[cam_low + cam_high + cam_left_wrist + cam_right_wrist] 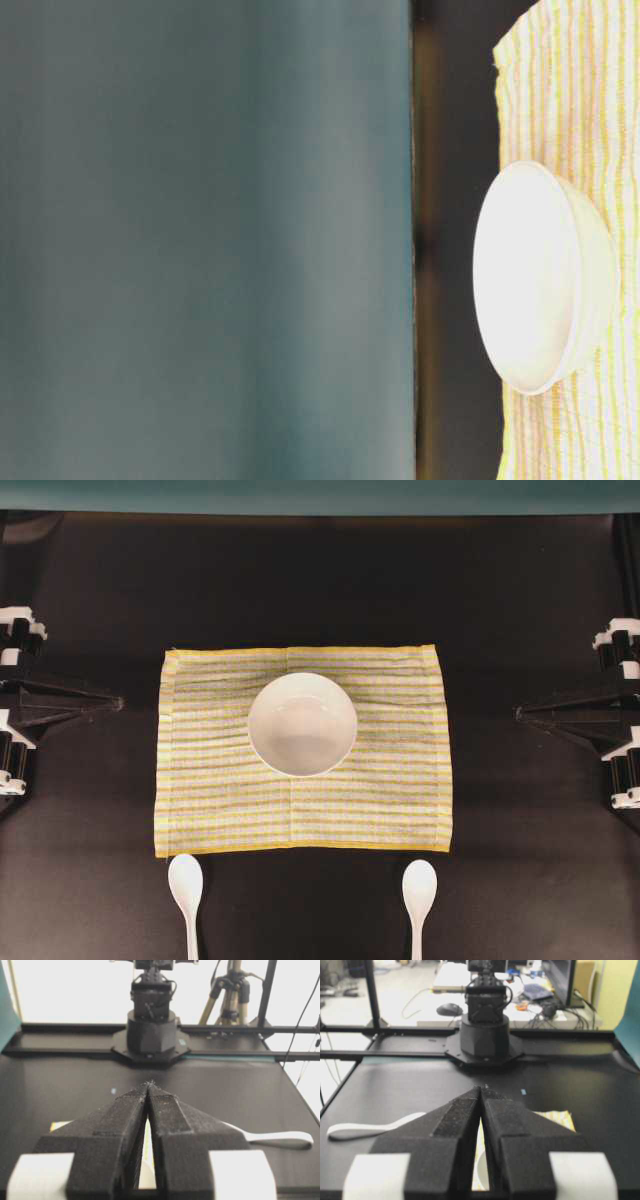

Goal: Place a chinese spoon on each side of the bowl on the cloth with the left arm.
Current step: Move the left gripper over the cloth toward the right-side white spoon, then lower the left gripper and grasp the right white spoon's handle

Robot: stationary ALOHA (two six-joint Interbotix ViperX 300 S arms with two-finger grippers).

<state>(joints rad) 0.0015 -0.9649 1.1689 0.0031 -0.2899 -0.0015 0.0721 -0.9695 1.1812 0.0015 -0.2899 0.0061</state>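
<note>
The striped yellow cloth (220, 800) lies in the middle of the black table, and the white bowl (302, 724) stands on its far half. Two white chinese spoons lie off the cloth by the near edge, scoops towards it: one at the left (186, 885), one at the right (419, 888). My left gripper (118, 704) rests at the table's left, shut and empty, its tip pointing at the cloth. My right gripper (520, 712) mirrors it at the right, also shut and empty. In the left wrist view the fingertips (150, 1083) meet, with a spoon handle (280, 1137) beyond.
The table-level view has the bowl (540, 280) on the cloth (590, 100) before a teal backdrop (200, 240). The right wrist view shows the shut tips (482, 1088), a spoon (365, 1130), a cloth corner (555, 1117) and the opposite arm's base (485, 1030).
</note>
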